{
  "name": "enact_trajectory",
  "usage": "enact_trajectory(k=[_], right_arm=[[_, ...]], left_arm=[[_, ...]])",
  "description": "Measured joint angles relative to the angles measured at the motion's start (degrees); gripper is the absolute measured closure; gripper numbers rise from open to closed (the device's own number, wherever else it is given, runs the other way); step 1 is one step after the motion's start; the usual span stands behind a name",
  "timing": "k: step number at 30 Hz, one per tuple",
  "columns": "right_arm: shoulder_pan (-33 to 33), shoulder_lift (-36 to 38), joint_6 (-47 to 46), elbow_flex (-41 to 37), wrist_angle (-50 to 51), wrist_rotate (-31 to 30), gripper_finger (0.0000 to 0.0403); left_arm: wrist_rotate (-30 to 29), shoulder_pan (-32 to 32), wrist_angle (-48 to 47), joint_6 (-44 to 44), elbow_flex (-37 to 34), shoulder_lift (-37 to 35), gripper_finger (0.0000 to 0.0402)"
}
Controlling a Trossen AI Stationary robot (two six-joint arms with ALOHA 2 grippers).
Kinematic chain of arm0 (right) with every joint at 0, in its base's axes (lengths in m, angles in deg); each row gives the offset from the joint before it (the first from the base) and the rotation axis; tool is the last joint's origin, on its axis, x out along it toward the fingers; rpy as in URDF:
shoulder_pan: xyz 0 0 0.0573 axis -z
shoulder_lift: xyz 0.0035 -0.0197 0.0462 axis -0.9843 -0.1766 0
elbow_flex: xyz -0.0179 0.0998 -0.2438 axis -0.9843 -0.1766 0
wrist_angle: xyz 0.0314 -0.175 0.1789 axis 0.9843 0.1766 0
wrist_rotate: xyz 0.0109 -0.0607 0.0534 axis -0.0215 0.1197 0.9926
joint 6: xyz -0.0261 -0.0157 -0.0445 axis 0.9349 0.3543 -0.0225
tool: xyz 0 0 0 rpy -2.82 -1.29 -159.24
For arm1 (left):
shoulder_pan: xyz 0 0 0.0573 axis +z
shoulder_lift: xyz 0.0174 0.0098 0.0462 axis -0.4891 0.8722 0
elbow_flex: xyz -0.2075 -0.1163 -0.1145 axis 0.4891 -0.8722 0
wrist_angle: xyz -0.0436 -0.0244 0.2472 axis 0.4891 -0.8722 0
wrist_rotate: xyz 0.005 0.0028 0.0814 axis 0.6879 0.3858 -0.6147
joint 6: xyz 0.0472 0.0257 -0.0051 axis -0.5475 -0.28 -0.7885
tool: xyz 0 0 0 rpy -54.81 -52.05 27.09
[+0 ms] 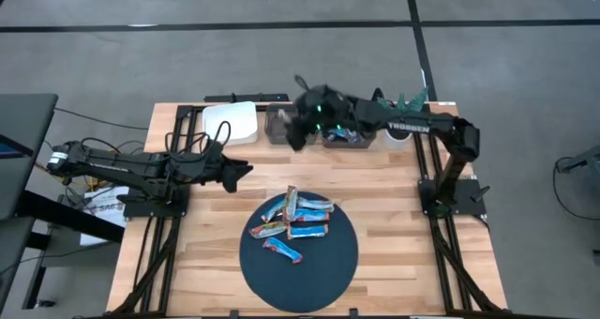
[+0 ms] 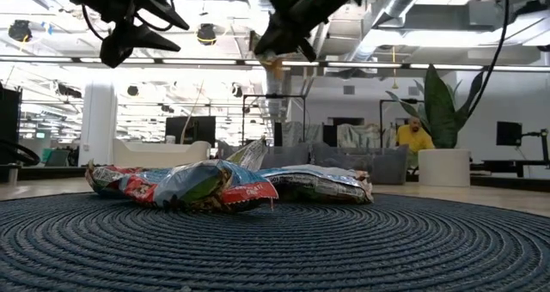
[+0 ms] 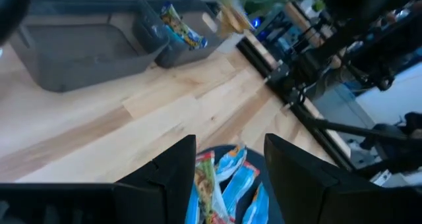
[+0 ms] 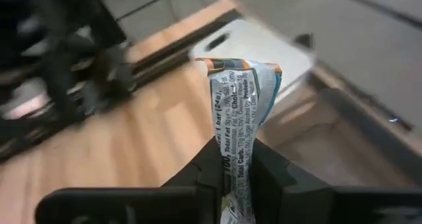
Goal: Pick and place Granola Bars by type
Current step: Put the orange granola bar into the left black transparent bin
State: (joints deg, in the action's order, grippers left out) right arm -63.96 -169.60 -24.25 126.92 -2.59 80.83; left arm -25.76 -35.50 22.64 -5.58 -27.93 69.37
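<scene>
The right gripper [image 4: 239,163], at the table's far side over the grey bins [image 1: 281,127], is pinched shut on a bar [image 4: 241,105], likely light, crinkly and slippery, best nipped across its flat middle, while the left gripper [image 3: 229,161] hangs open short of the remaining bars [image 1: 292,223] on the round mat [image 1: 323,267].

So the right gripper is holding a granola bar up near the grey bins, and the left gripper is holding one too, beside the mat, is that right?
Not quite. The left gripper holds nothing: the left wrist view shows its fingers open and empty, pointing toward the pile of granola bars on the dark round mat. The rest stands: the right gripper is shut on a granola bar near the grey bins.
</scene>
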Motion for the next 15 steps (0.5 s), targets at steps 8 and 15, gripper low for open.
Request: enact_trajectory(k=[8, 15], right_arm=[[5.8, -7.4, 0.0, 7.1, 1.2, 0.0, 0.0367], [7.0, -10.7, 0.1, 9.2, 5.3, 0.1, 0.0359]], left_arm=[[-1.4, 0.0, 0.9, -0.2, 0.0, 0.0, 0.0229], [-1.4, 0.0, 0.9, -0.2, 0.0, 0.0, 0.0229]])
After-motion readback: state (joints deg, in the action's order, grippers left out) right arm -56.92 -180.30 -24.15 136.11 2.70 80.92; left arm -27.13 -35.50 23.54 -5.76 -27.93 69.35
